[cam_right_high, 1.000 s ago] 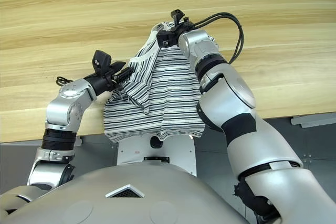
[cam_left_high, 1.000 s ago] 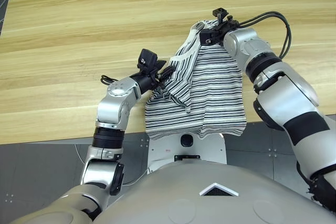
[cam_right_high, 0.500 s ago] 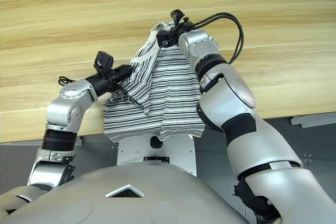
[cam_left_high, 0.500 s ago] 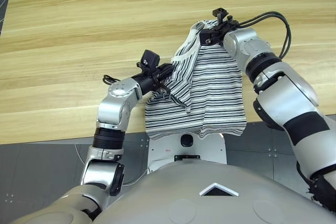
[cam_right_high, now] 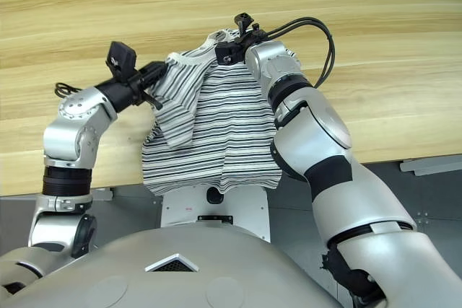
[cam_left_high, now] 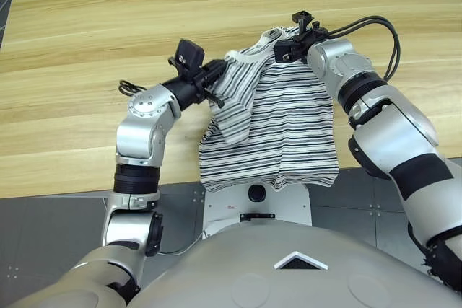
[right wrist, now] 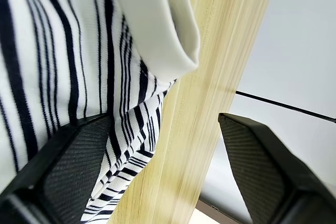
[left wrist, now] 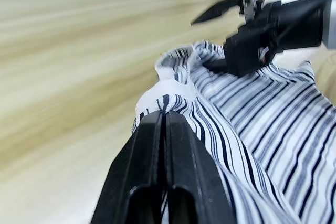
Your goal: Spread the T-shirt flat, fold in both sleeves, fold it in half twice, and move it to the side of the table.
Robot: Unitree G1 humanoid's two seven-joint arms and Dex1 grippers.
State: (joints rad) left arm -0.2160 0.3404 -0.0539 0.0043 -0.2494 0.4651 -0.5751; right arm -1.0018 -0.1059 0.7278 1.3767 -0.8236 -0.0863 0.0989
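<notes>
I see the striped T-shirt [cam_left_high: 289, 128] at the near edge of the wooden table [cam_left_high: 108, 34]; its upper part lies on the wood, and its lower part hangs down over the edge toward the robot. The cloth is not flat; it is bunched and folded along its left side, and one loose flap falls down there.

The left gripper [cam_left_high: 222, 70] is at the upper left side of the shirt; in the left wrist view its two fingers [left wrist: 178, 140] are pressed together on a fold of the striped cloth, just beside the white collar band [left wrist: 157, 95]. The fold is pulled out to the left, a little above the table.

The right gripper [cam_left_high: 283, 47] is at the far end of the shirt, near the collar; in the right wrist view its fingers [right wrist: 79, 161] stand apart, with striped cloth against one of them and the table edge between them; I see no grip on the shirt there.
</notes>
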